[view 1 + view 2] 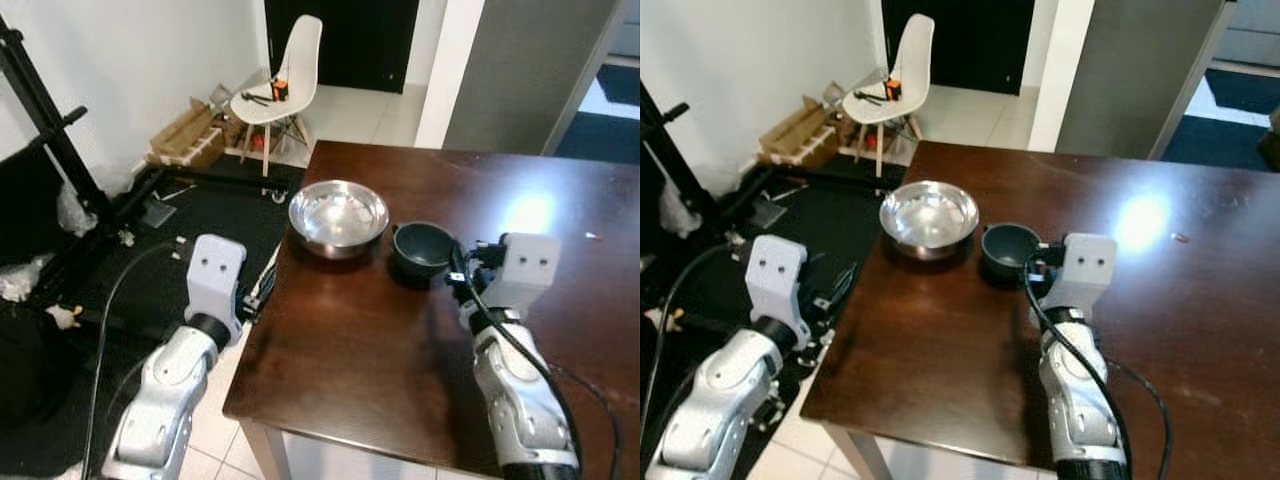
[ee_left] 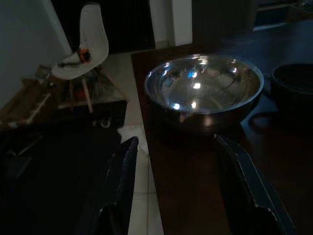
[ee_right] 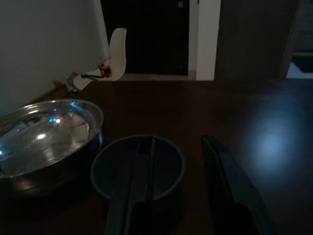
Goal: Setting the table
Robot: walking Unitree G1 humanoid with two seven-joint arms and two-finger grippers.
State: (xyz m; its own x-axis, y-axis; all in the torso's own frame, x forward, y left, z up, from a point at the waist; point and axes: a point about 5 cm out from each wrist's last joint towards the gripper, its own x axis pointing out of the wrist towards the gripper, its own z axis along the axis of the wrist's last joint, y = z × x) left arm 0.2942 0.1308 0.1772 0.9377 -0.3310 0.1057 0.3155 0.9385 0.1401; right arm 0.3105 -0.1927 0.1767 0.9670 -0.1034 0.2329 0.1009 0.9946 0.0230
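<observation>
1. The right gripper [image 3: 183, 196] sits low over the dark wooden table [image 1: 400, 350] with its fingers spread apart, both fingers outside the small dark bowl [image 1: 421, 249].
2. The small dark bowl stands upright on the table, just beside the steel mixing bowl [image 1: 338, 216], near the table's left edge.
3. The left gripper [image 2: 181, 191] hovers by that left edge, fingers wide and holding nothing, pointed at the steel mixing bowl.
4. Beyond the table, a white chair [image 1: 285, 75] carrying small items stands on the tiled floor [image 1: 370, 110] near cardboard boxes [image 1: 185, 135].
5. Black stands and cables [image 1: 60, 150] lie along the white wall on the robot's left.
</observation>
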